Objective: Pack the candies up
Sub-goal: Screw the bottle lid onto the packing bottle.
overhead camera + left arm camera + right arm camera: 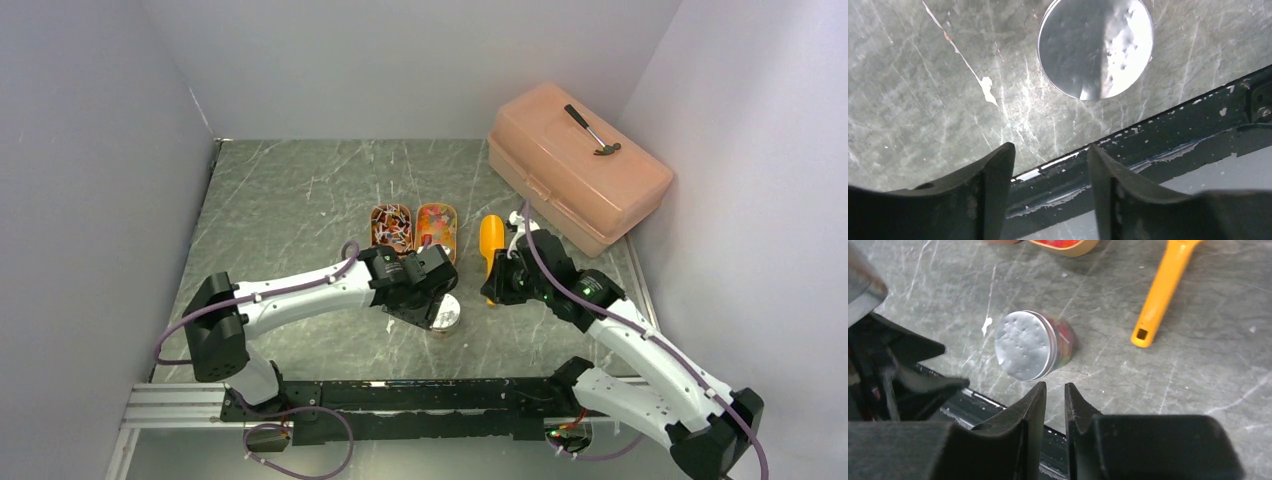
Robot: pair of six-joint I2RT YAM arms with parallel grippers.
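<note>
Two small orange trays hold the candies: wrapped pieces (391, 226) in the left one, gummy bits (436, 224) in the right. A small clear jar with a silver lid (446, 315) stands nearer the arms. In the right wrist view the jar (1028, 345) shows coloured candies (1066, 337) through its wall. My left gripper (425, 308) hovers just beside the jar, open and empty (1050, 147), with the lid (1095, 47) ahead of its fingers. My right gripper (497, 285) is right of the jar, its jaws a narrow slit apart and empty (1054, 385).
An orange plastic scoop (490, 240) lies right of the trays, its handle (1160, 290) towards the right gripper. A peach toolbox (578, 165) with a hammer (592, 130) on it stands at the back right. A black rail (1168, 130) runs along the near edge.
</note>
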